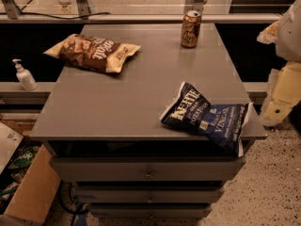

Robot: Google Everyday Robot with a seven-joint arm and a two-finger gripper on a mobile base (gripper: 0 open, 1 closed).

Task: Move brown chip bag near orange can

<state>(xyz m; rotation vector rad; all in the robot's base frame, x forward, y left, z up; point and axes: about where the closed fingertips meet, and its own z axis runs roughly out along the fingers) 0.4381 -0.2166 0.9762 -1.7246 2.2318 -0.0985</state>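
lying on grey cabinet (141, 95), brown chip bag (91, 52); gripper (282, 95) far right, state unclear.

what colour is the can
The orange can is copper-orange, silver rim; camera view. Gripper at upper right edge.

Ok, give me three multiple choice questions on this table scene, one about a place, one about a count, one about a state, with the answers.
1. Where does the brown chip bag lie on the table? A) far left corner B) front right corner C) on the floor
2. How many chip bags are on the table? A) one B) two C) three
3. How does the orange can stand? A) upright B) tipped over C) crushed flat

Answers: 1 A, it lies at the far left, apart from the can. 2 B, the brown one and the blue Kettle bag. 3 A, its silver top faces up. The end effector is off the table's right side.
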